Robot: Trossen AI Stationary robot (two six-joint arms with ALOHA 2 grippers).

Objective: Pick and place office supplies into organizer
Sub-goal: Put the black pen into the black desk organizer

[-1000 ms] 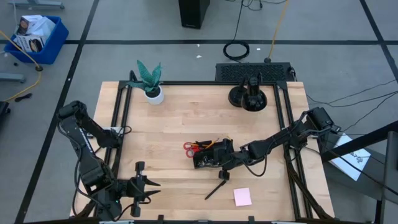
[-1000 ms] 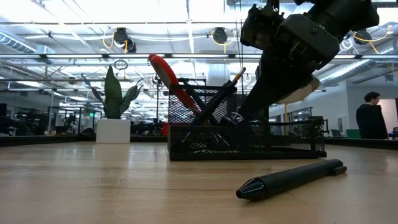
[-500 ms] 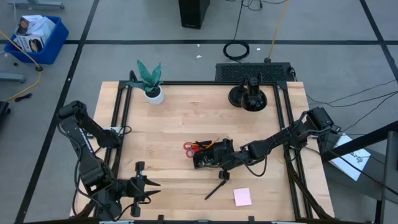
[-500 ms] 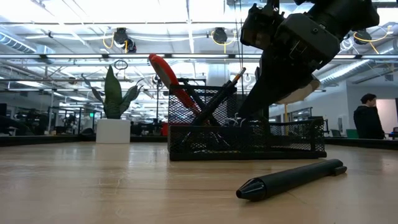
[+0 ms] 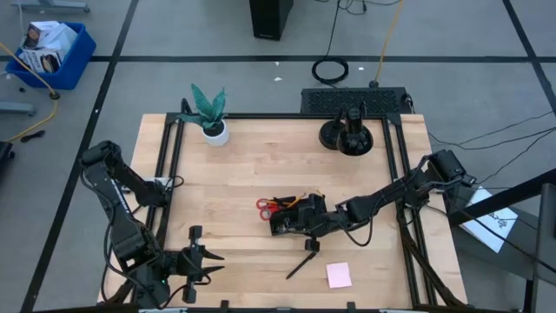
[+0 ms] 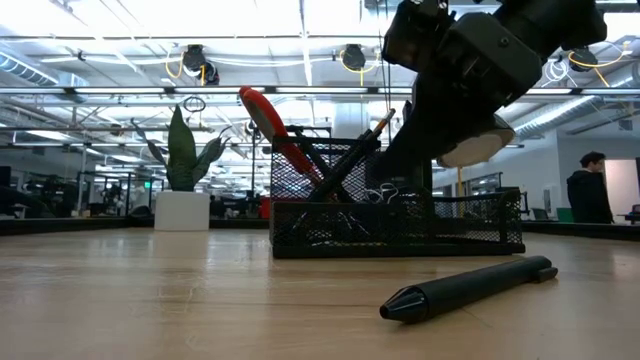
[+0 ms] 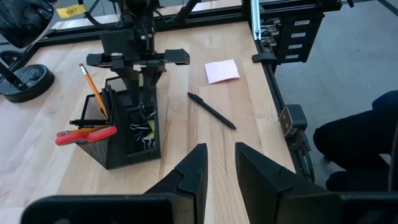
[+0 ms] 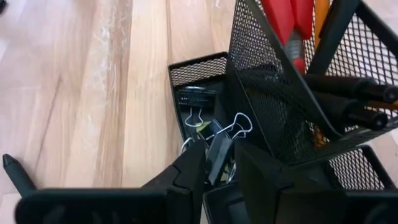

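We see the right gripper (image 8: 217,171) over the organizer (image 5: 291,217) mid-table, fingers slightly apart around a binder clip (image 8: 219,155), visible only in its wrist view. Left gripper (image 7: 217,168) open, idle. One pen (image 5: 301,262), one sticky pad (image 5: 339,275) outside.

You are looking at the organizer (image 5: 291,217) sitting near the middle of the table (image 5: 261,165). Scissors (image 5: 271,205) and a pencil (image 7: 93,89) are standing in it, and clips (image 8: 211,134) are lying in its low part. A pen (image 5: 301,261) and a sticky-note pad (image 5: 339,275) are lying toward the front edge. A plant (image 5: 209,111) and a round stand (image 5: 347,135) are sitting along the back.
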